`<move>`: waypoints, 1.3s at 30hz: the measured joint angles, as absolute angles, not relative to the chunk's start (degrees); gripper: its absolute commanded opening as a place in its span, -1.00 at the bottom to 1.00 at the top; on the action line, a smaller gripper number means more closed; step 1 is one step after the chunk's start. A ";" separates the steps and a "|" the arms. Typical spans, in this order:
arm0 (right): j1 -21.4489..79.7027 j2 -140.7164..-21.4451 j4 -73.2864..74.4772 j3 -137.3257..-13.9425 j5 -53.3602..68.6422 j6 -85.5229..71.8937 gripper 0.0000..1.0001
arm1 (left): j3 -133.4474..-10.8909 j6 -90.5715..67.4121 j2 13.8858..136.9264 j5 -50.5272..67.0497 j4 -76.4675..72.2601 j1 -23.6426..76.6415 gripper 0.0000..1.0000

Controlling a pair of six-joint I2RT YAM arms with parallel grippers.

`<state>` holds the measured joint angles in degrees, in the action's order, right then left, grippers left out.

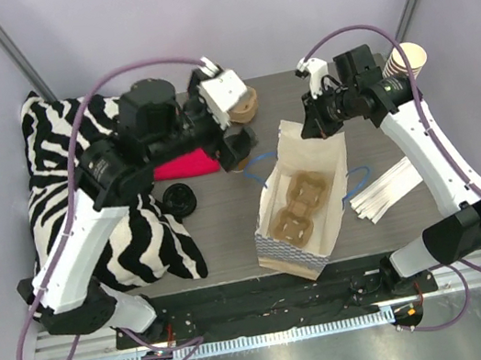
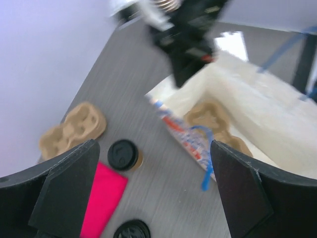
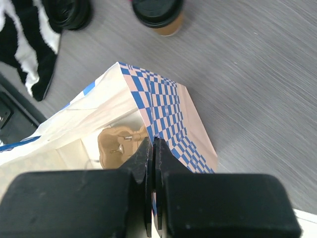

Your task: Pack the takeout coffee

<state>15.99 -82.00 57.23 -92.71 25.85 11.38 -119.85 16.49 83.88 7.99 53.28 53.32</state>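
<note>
- In the middle of the top view, the left gripper is high over the table. The right gripper bends down to the far rim of the paper bag. The left arm hides the takeout coffee here.
- In the blurry left wrist view, the fingers are spread wide and hold nothing. The takeout coffee stands at lower left, beside a pink cloth.
- In the right wrist view, the jaws are pinched tight on the bag's rim. The coffee is cut off at the top edge, and a loose black lid lies at upper left.
</note>
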 measured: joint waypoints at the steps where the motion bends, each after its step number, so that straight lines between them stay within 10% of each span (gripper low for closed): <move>1: 15.11 -82.00 57.23 -92.71 25.52 11.18 -0.99 | -119.85 15.16 84.07 7.68 52.97 50.87 0.99; 10: 9.56 -81.95 57.01 -90.94 23.35 8.86 -0.99 | -123.85 3.97 100.49 6.46 57.06 30.11 0.99; 39: -1.21 -76.42 56.82 -84.62 21.45 7.42 -0.99 | -124.07 -2.98 125.19 4.34 52.86 30.98 0.69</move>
